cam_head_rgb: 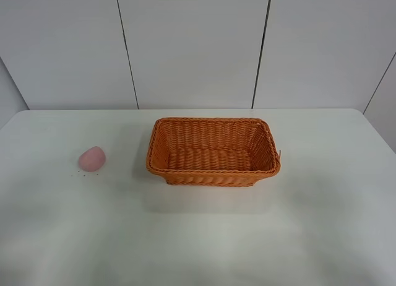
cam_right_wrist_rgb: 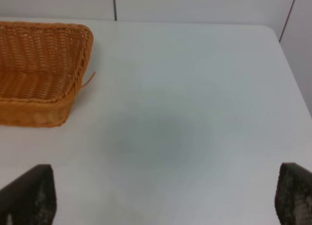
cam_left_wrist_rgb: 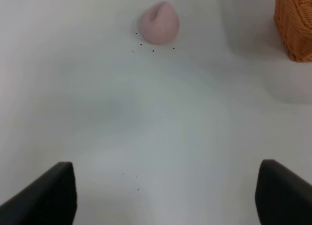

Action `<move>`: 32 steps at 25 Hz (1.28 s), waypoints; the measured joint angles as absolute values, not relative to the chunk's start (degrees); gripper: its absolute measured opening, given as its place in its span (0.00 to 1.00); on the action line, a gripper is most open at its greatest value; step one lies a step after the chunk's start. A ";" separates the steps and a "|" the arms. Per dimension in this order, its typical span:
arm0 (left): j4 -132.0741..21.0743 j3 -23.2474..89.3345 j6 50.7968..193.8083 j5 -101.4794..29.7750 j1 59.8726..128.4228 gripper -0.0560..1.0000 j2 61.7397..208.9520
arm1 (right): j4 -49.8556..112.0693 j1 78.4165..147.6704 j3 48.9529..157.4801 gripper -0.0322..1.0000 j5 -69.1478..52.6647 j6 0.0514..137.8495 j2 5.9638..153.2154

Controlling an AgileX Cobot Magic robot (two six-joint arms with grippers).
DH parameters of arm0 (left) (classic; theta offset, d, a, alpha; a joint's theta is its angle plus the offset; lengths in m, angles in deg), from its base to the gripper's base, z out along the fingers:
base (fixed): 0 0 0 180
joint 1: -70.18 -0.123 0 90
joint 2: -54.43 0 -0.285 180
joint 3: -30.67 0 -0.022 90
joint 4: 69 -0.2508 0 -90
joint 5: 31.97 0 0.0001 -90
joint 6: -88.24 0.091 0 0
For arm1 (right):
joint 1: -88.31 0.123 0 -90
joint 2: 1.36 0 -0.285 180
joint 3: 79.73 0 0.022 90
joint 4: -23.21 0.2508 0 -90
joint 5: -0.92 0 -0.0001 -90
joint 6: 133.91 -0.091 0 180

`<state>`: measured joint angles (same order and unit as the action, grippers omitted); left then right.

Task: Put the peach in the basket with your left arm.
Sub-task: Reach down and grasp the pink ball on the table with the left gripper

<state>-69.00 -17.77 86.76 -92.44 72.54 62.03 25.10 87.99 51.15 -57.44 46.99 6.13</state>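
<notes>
On a wide white surface (cam_head_rgb: 204, 242), a rectangular orange wicker basket (cam_head_rgb: 210, 177) sits near the middle. Both wrist views show black fingers spread far apart with only bare surface between them: the left tool (cam_left_wrist_rgb: 165, 200) is released and well short of the fruit, and the right tool (cam_right_wrist_rgb: 165, 196) is released beside the basket's right end. A small pink peach (cam_head_rgb: 92, 158) lies on the surface, well apart from the basket's left side. Tiny dark specks (cam_left_wrist_rgb: 152, 50) dot the surface just beside the peach.

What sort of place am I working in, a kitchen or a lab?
Probably a lab or test bench, not a home: a plain white table, a blank white panelled wall, and a peach and wicker basket set out like props.
</notes>
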 joint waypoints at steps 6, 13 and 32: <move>-69.00 -17.77 86.76 -92.44 72.54 0.79 62.03 | 25.10 87.99 51.15 0.70 -57.44 46.99 6.13; -69.00 -17.38 86.76 -92.44 72.54 0.79 62.88 | 25.10 87.99 51.15 0.70 -57.44 46.99 6.13; -69.00 16.83 88.57 -82.71 72.54 0.79 138.80 | 25.10 87.99 51.15 0.70 -57.44 46.99 6.13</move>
<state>-69.00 16.83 88.57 -82.71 72.54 138.80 25.10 87.99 51.15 -57.44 46.99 6.13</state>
